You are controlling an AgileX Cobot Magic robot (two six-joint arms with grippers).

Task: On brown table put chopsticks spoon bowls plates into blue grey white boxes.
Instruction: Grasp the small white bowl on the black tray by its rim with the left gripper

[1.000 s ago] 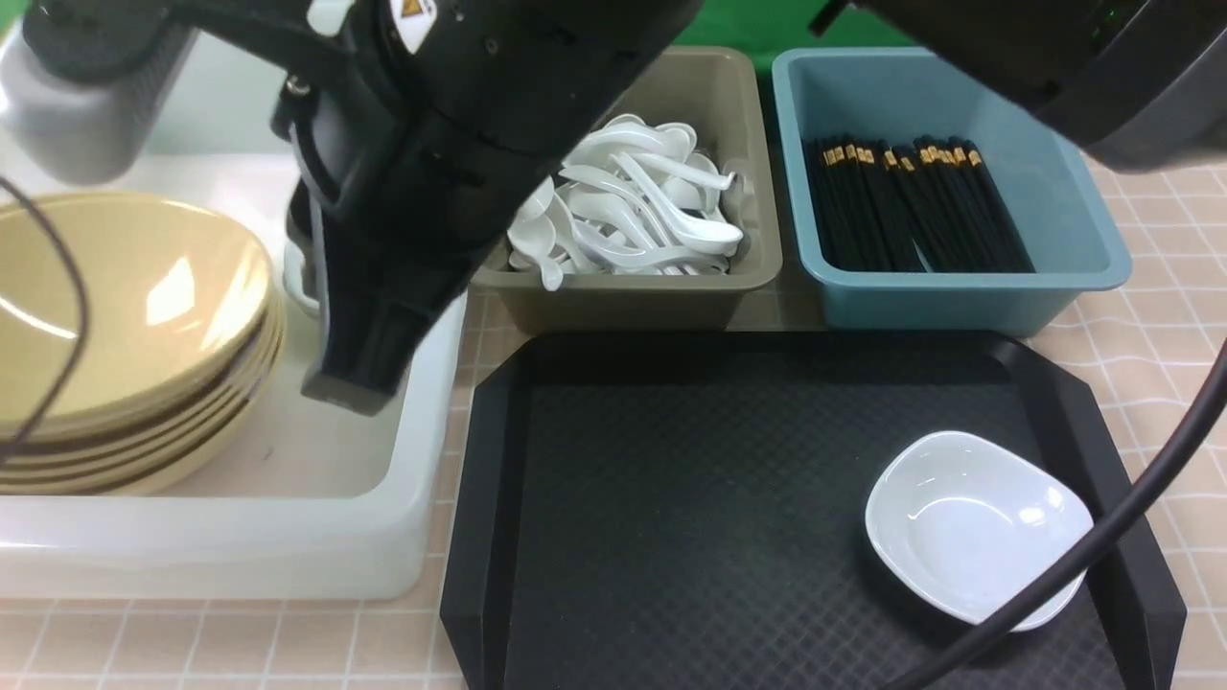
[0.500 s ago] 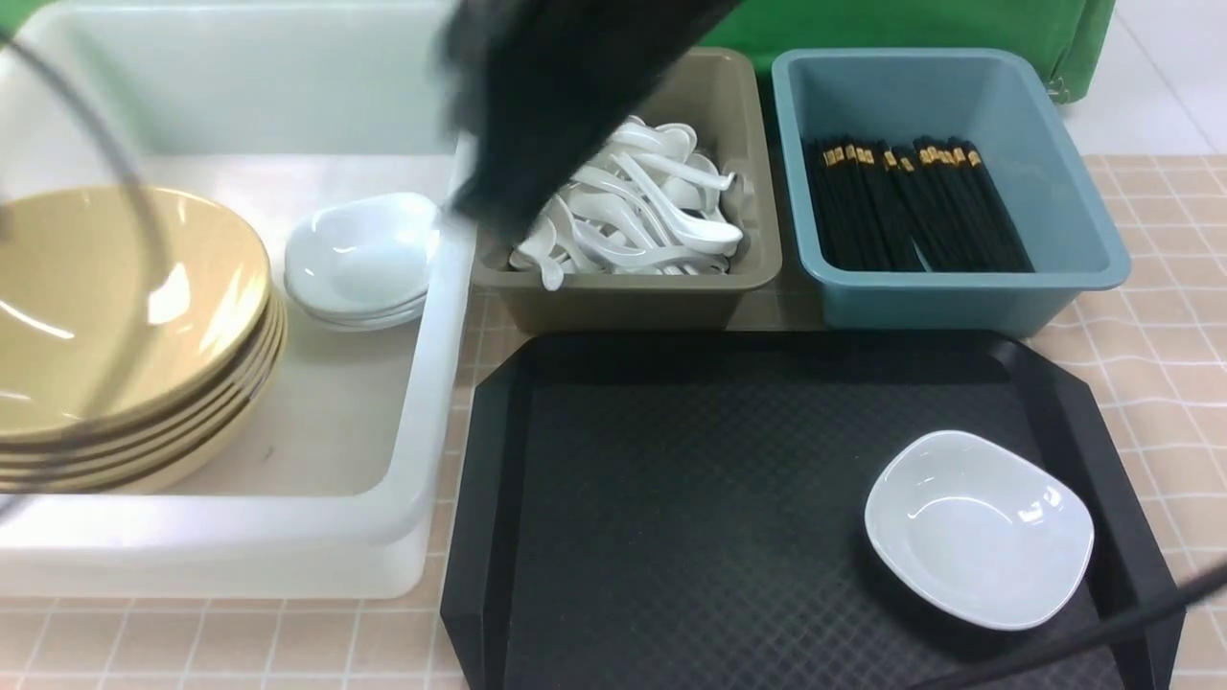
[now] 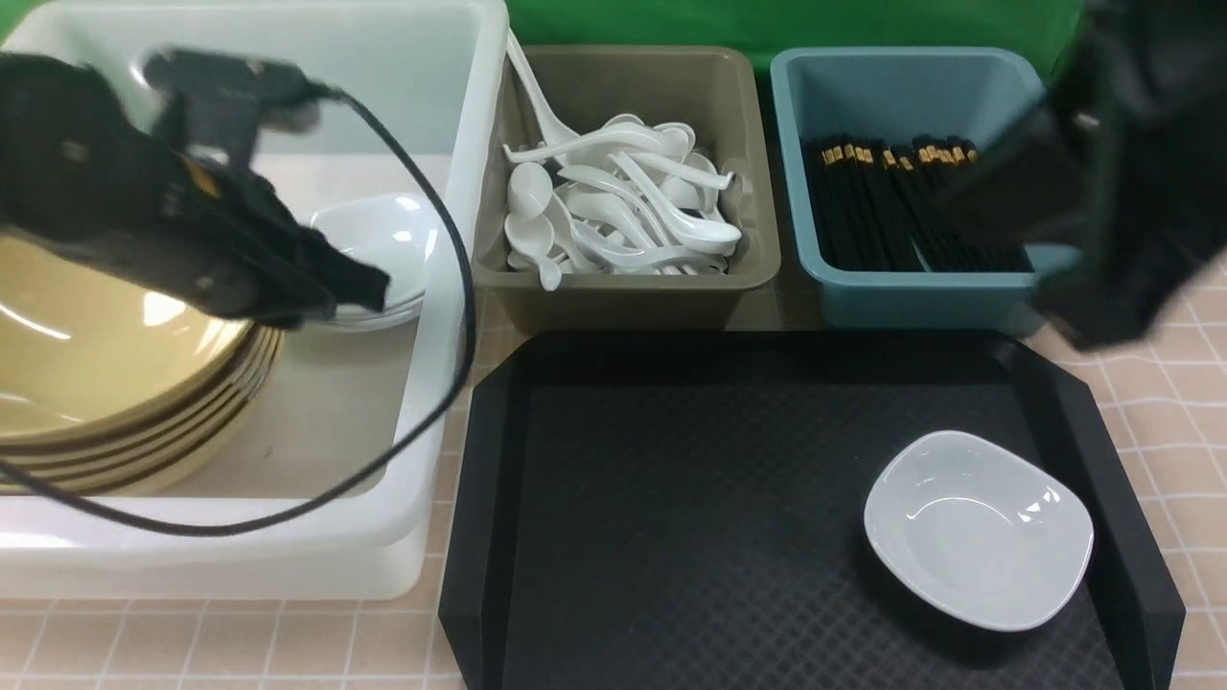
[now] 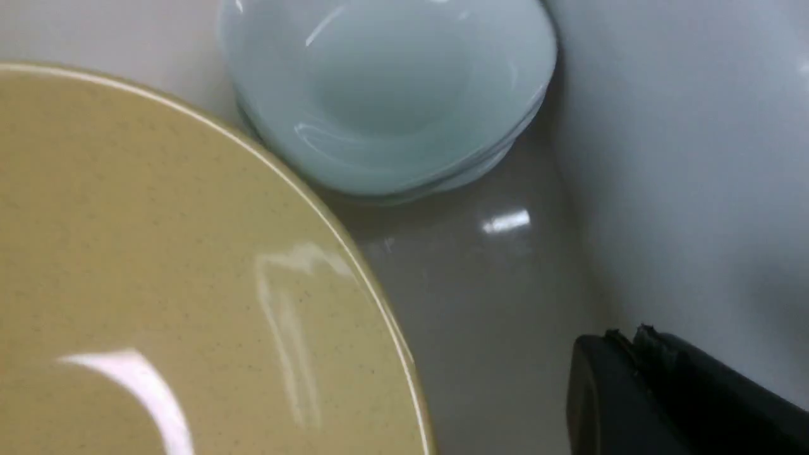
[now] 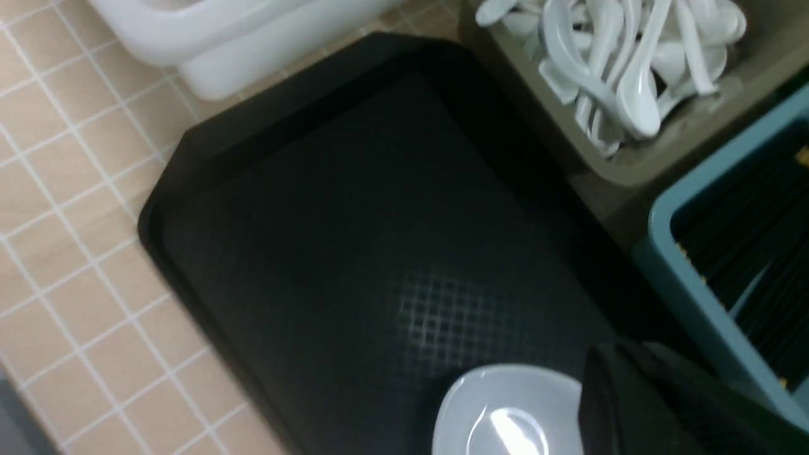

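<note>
White glazed ceramic, square with rounded corners and a shallow well, the small dish [image 3: 978,529] lies alone near the near right corner of the black textured plastic tray [image 3: 671,498], glossy and bare. Along the tabletop's left edge the big white plastic box [image 3: 422,402] holds a stack of wide tan speckled plates [image 3: 105,374] and, beside them toward its far right corner, a small stack of white dishes [image 3: 388,235] of the same kind. At the far edge, the grey-brown box [image 3: 623,292] holds a heap of white ceramic spoons [image 3: 628,206], and the blue box [image 3: 920,302] to its right holds black chopsticks with gold bands [image 3: 887,206]. The tabletop [image 3: 1184,431] is tan with a pale tile pattern, and a green backdrop [image 3: 767,21] rises behind the boxes. The left gripper [image 3: 369,283] hovers over the white box between the plates and the small dishes, its fingers pressed together and grasping nothing. The right gripper [image 5: 597,382], blurred, hangs by the blue box's near right corner, clenched too, with nothing seen in it. A second ago the right arm filled the upper middle of the front view; it has since swung right, while the left arm has come in from the left and closed its jaws. The dish on the tray has not shifted.
</note>
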